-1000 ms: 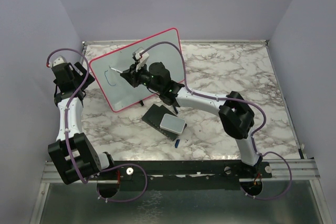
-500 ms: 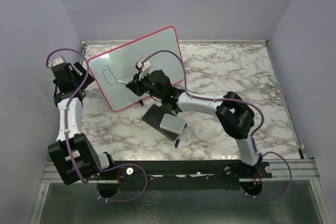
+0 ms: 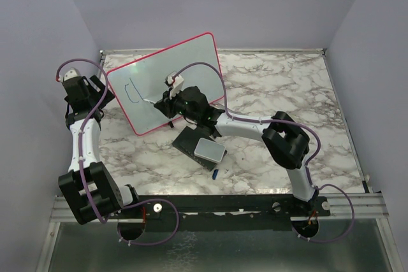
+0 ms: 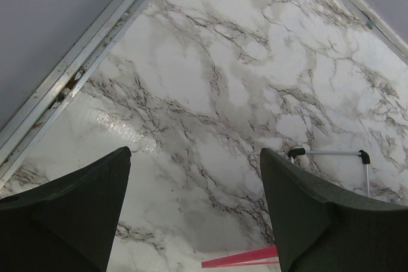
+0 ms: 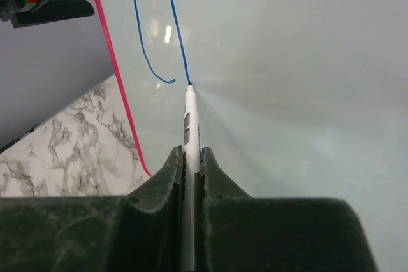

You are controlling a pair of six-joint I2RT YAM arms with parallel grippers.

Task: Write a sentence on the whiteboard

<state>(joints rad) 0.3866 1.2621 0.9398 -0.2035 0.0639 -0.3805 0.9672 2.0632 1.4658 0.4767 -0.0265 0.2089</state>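
Right wrist view alone shows right jaws clamped on marker point(image 5: 190, 125), tip touching whiteboard point(image 5: 287, 62) at blue stroke point(image 5: 180, 46) end. Left wrist view: left jaws wide apart, empty.

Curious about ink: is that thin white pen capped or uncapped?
Uncapped: the white pen touches the pink-framed whiteboard with a bare tip, ending a blue line.

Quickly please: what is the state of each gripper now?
Left gripper: open, holding nothing.
Right gripper: closed on the marker.
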